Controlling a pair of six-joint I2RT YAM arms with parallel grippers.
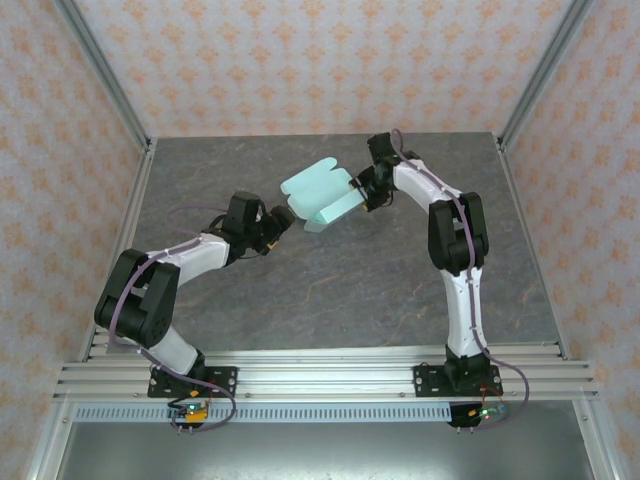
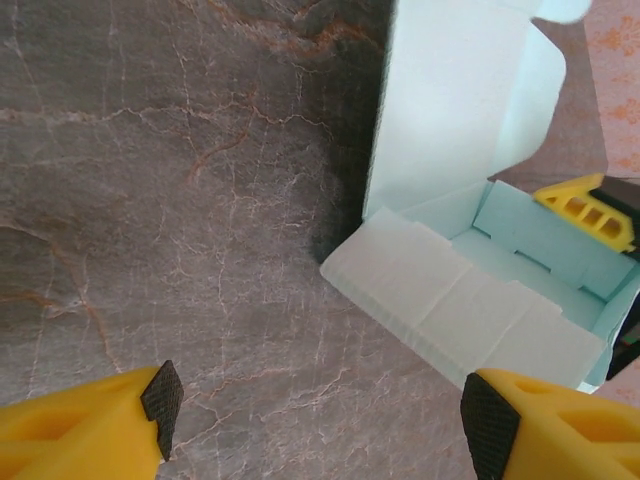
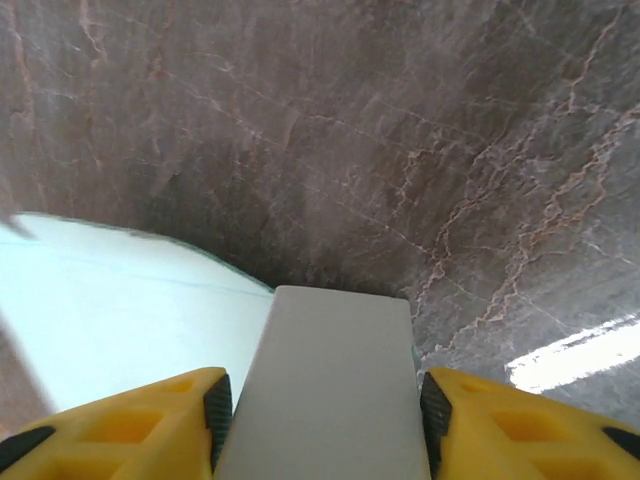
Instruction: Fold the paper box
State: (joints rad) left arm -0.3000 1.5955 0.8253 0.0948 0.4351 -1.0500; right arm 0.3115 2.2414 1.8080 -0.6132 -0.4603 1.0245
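The paper box [image 1: 322, 195], partly folded with its lid flap open, sits on the tabletop [image 1: 350, 290] between both arms. The right gripper [image 3: 325, 405] is straddling the box's narrow end. The left gripper [image 2: 325, 415] has its jaws apart, just beside the box, holding nothing.

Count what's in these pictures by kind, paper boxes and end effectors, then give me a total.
paper box: 1
end effectors, the left end effector and the right end effector: 2
Total: 3
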